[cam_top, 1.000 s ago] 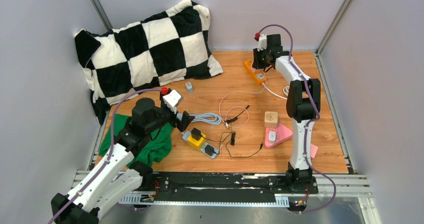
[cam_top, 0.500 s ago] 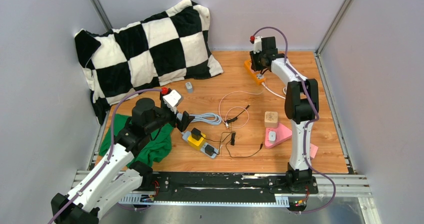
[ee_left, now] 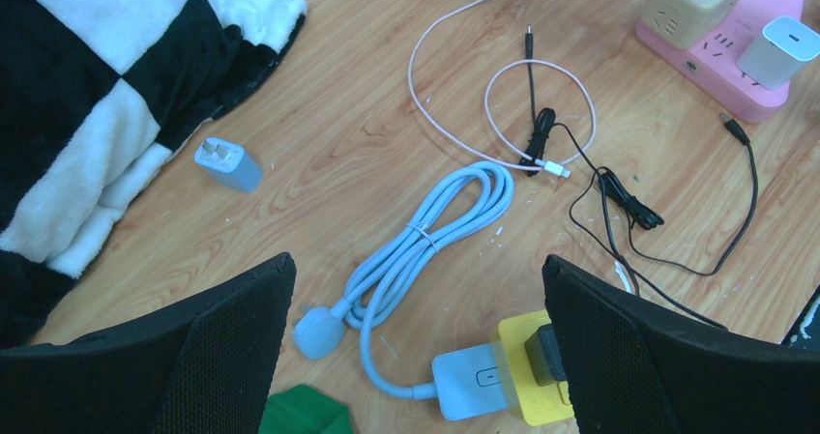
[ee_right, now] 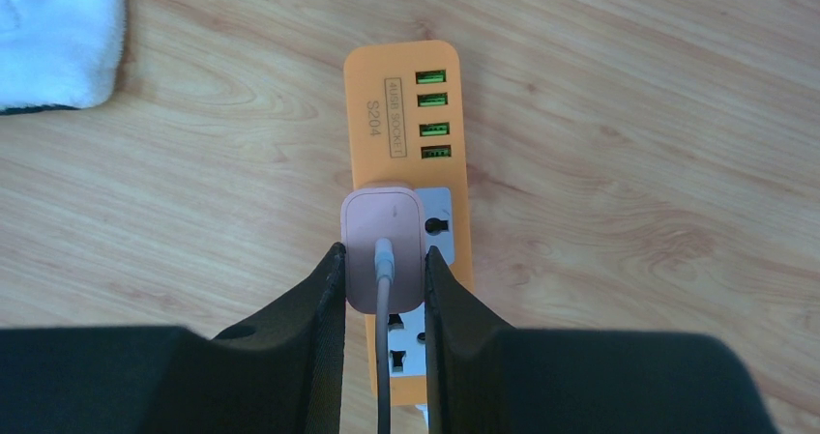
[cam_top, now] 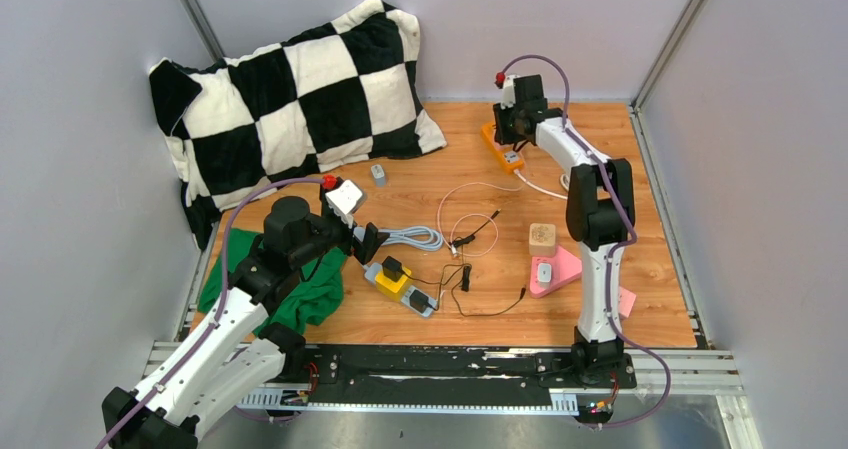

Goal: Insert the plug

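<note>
Two grippers: right gripper [ee_right: 384,260] clamps the pink plug [ee_right: 383,241] over the orange power strip [ee_right: 406,115]; left gripper [ee_left: 416,265] gapes, well away.

Plenty of bare table [ee_right: 629,115] on both sides of the orange power strip [ee_right: 406,96], so that end is easy to get into. Only a pillow [ee_right: 48,28] corner pokes in at the far left. The right gripper [ee_right: 384,260] is pinched tight on the pink charger [ee_right: 384,231], no slack either side. Mid-table is the messy bit: blue cable coil [ee_left: 435,231], thin tangled wires [ee_left: 540,139] and a pink socket block [ee_left: 720,67]. The left gripper [ee_left: 416,279] hangs over that with jaws spread wide.
</note>
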